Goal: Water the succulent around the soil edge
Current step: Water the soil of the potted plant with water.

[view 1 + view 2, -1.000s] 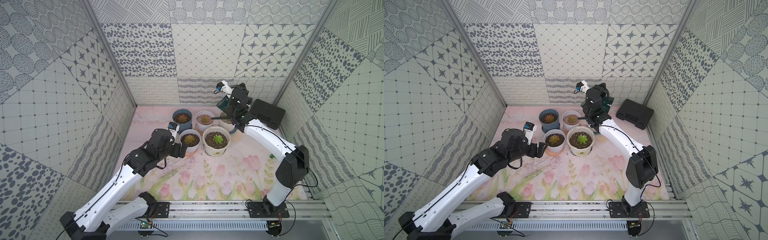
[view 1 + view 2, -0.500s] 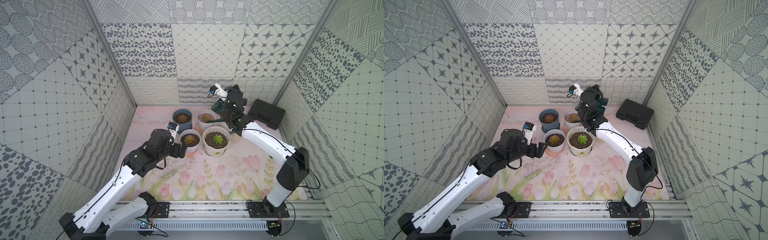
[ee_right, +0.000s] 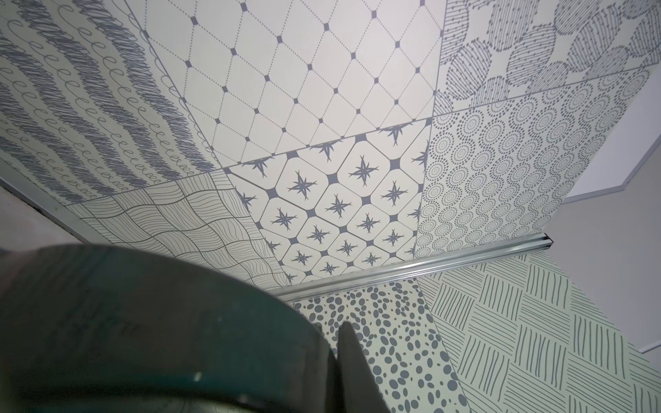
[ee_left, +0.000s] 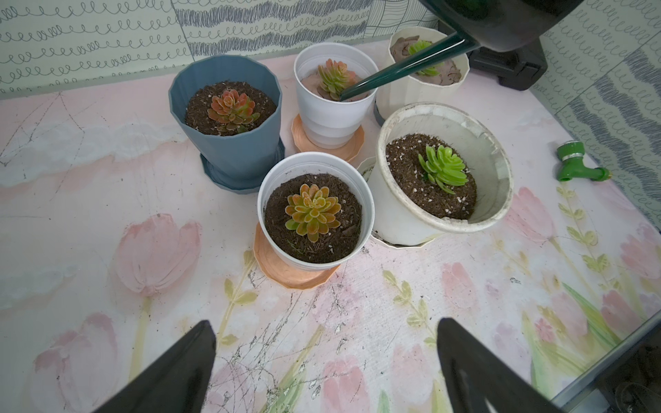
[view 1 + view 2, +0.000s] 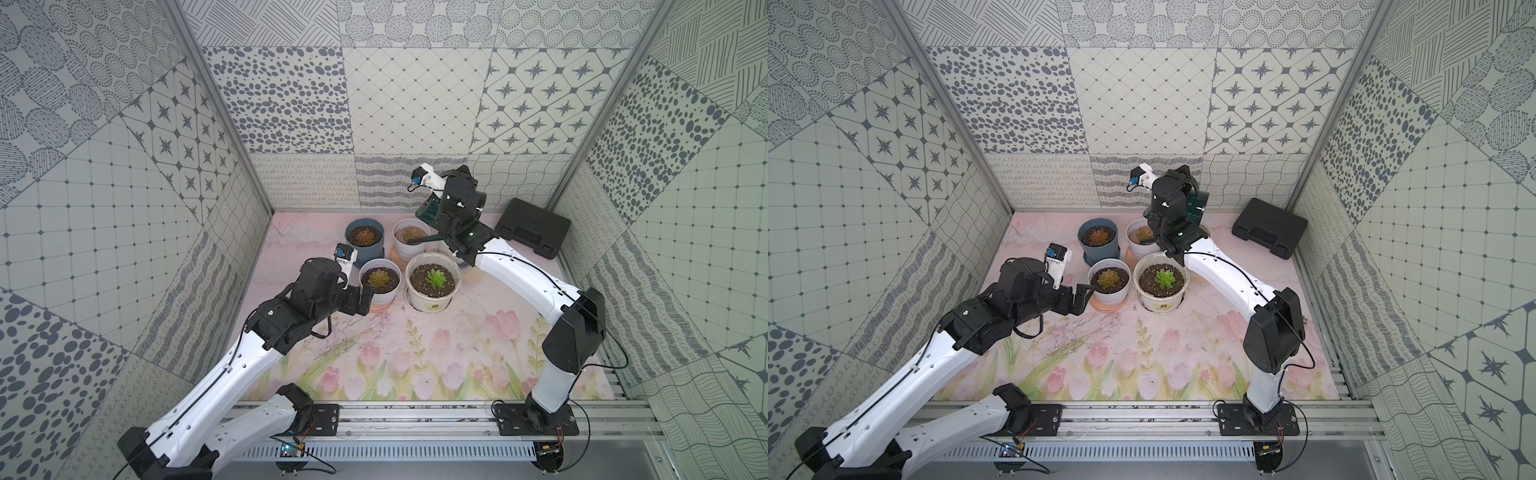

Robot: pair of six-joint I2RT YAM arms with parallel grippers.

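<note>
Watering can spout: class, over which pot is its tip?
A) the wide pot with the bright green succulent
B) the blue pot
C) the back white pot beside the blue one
C: in the left wrist view the watering can spout ends at the rim of the back white pot, beside its succulent.

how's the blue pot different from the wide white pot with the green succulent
Colour: the blue pot is slate blue with faceted walls; the wide white pot is white, round and scuffed at the rim.
Size: the white pot's mouth is wider than the blue pot's.
Plant: the blue pot holds a reddish-orange succulent, the white pot a bright green succulent.
Both hold dark soil, and the spout of the watering can is over neither.
</note>
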